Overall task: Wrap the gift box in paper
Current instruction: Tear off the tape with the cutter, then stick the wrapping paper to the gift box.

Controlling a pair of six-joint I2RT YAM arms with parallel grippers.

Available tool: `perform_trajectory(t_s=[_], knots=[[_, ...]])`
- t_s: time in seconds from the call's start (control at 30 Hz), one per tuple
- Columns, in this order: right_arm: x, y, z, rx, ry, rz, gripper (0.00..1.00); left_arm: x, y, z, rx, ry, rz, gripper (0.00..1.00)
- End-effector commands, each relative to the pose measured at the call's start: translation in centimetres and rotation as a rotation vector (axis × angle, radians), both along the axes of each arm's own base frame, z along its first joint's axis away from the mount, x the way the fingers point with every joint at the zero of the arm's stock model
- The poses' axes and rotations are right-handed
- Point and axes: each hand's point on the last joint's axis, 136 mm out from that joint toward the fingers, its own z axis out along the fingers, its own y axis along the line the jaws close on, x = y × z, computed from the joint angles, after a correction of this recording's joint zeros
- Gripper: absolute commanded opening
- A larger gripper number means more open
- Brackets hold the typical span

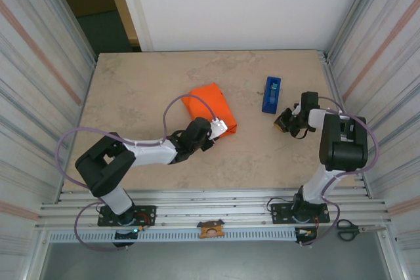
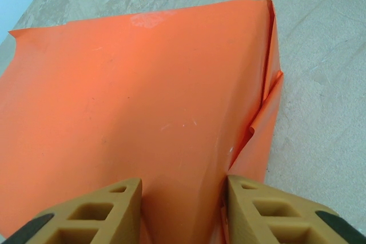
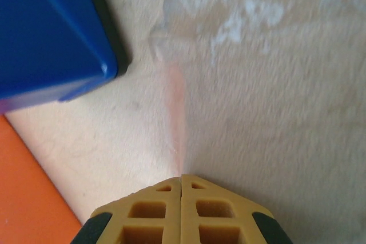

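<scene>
Lying folded in a lump in the middle of the counter (image 1: pixel 144 96), the paper (image 1: pixel 211 108) is pinched at its near edge by the left tool (image 1: pixel 220 127), and a ridge of paper is held between its two fingers (image 2: pixel 103 210). The right tool (image 3: pixel 182 178) is seen squeezed shut on a strip of clear tape, low over the counter, just beside the blue tape holder (image 1: pixel 271 94).

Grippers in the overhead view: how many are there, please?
2. The left gripper is at the near-right corner of the paper; the right gripper is beside the blue tape dispenser.
</scene>
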Motion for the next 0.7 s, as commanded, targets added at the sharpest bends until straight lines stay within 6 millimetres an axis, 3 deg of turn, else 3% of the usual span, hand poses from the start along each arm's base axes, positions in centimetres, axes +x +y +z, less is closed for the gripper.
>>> perform_trajectory(t_s=[0.0,0.2,0.37,0.53,0.67], knots=[[-1.4,1.5,4.2,0.053,-0.088,0.073,0.00,-2.5,2.9,-6.0,0.145,0.185,0.026,0.39],[-4.3,5.5,10.9,0.222,-0.213,0.246,0.00,-2.6,2.9,-6.3,0.145,0.194,0.023,0.39],[-4.7,9.4,14.5,0.303,-0.295,0.372,0.00,-2.7,3.0,-6.5,0.143,0.196,0.025,0.39],[-4.5,14.5,14.8,0.349,-0.301,0.503,0.00,-2.8,2.9,-6.7,0.134,0.202,0.029,0.39],[-4.8,17.6,13.5,0.357,-0.266,0.571,0.00,-2.8,2.9,-6.8,0.131,0.201,0.032,0.39]])
